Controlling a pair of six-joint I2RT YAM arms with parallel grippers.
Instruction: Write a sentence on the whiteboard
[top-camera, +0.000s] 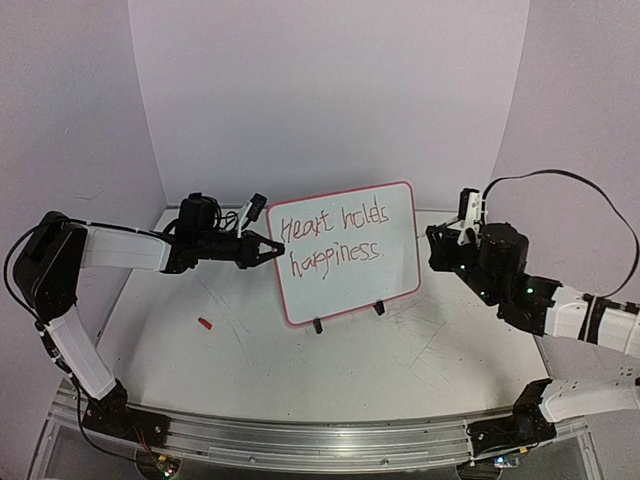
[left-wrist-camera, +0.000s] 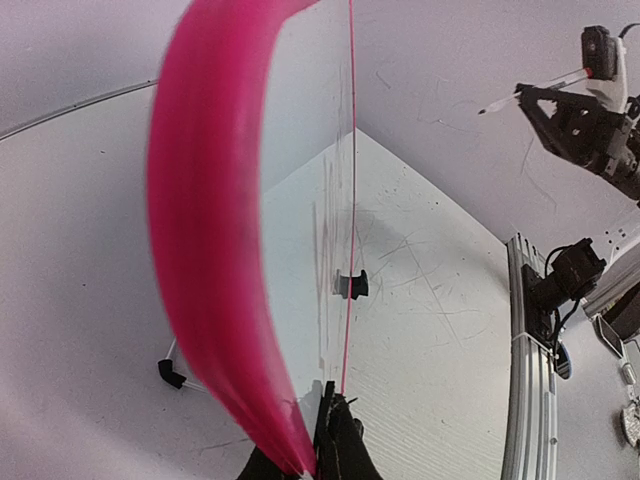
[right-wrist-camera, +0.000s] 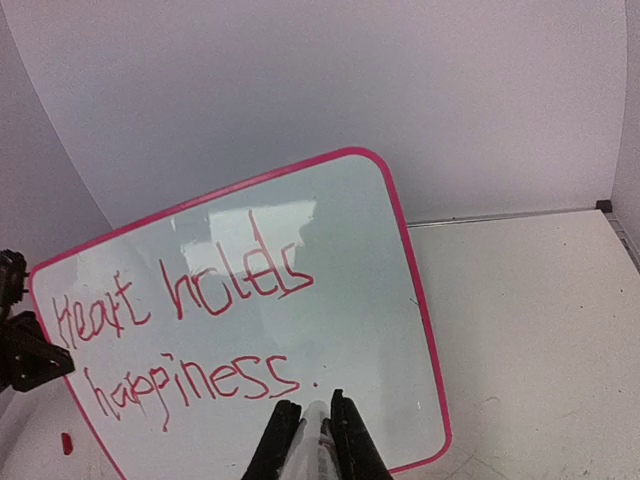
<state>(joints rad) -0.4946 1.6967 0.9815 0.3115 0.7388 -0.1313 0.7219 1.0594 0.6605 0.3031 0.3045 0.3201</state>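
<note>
The whiteboard (top-camera: 350, 262) is held tilted mid-table, with two black clip feet (top-camera: 318, 325) below. "Heart holds happiness." is written on it in red. My left gripper (top-camera: 276, 246) is shut on the board's left edge. In the left wrist view its black fingertips (left-wrist-camera: 340, 425) pinch the pink rim (left-wrist-camera: 200, 250) edge-on. My right gripper (top-camera: 445, 238) hangs to the right of the board, apart from it, shut on a white marker (right-wrist-camera: 318, 440). The marker points at the board's lower right area (right-wrist-camera: 380, 330), just past the written full stop.
A small red cap (top-camera: 204, 323) lies on the table to the left of the board, also seen as a red cap (right-wrist-camera: 67, 442) in the right wrist view. White walls close in the back and both sides. A metal rail (top-camera: 300, 440) runs along the near edge.
</note>
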